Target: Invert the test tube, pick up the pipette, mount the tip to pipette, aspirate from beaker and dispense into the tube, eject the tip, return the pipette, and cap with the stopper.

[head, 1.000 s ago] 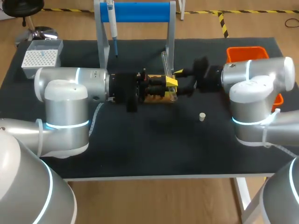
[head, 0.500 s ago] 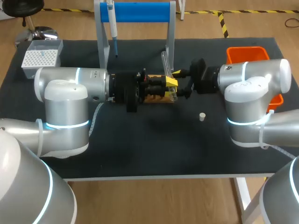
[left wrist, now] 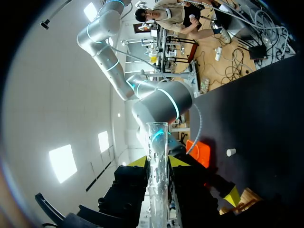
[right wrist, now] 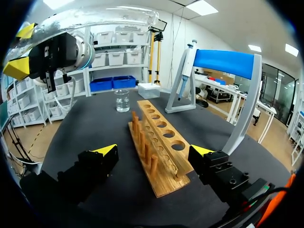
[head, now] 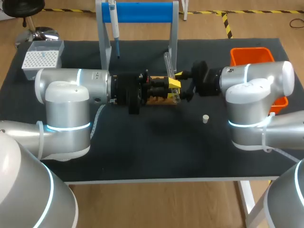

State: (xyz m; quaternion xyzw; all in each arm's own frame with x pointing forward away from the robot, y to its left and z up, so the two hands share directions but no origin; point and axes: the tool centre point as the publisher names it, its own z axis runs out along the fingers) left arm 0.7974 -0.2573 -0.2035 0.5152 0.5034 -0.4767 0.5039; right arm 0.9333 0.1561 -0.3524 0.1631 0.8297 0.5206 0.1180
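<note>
My left gripper (head: 171, 88) is shut on the glass test tube (head: 168, 64), holding it tilted over the wooden rack (head: 159, 99). In the left wrist view the tube (left wrist: 157, 175) stands straight out between the yellow fingers (left wrist: 137, 162). My right gripper (head: 185, 83) is open just right of the tube, its wide-apart fingers (right wrist: 105, 150) over the rack (right wrist: 159, 142) with nothing between them. The pipette (head: 114, 28) hangs on the blue-barred stand (head: 142, 12). A small white stopper (head: 205, 118) lies on the mat. The beaker (right wrist: 122, 100) stands beyond the rack.
A white tip box (head: 42, 57) sits at the back left. An orange bin (head: 251, 54) is at the back right, partly behind my right arm. The stand's upright (head: 174, 33) rises close behind both grippers.
My right arm has shifted slightly left, bringing its open gripper closer to the tube. The left arm and the tube have stayed in place.
</note>
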